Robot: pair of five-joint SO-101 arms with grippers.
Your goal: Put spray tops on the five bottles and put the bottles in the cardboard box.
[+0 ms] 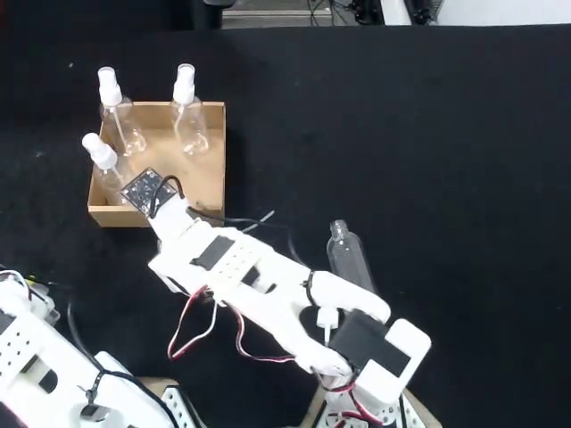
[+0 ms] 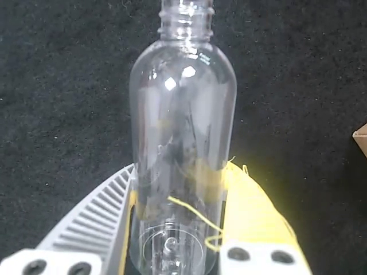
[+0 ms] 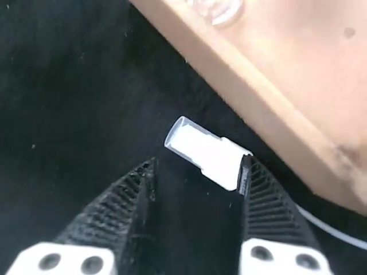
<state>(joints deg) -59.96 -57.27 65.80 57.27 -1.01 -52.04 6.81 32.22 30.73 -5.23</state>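
We see a black cloth (image 1: 428,134) over the whole table, with light lint specks on it. Past its far edge there's a strip of grey floor (image 1: 268,16), dark cables (image 1: 335,11) and a white object (image 1: 500,11). A tan board (image 1: 426,413) sits at the near edge.

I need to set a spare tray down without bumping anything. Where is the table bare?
The black table is bare right of the cardboard box and beyond the uncapped bottle, up to the far and right edges. Crowded: the box with three capped bottles, its near wall where the right gripper flanks a spray top, and the arms along the near edge.
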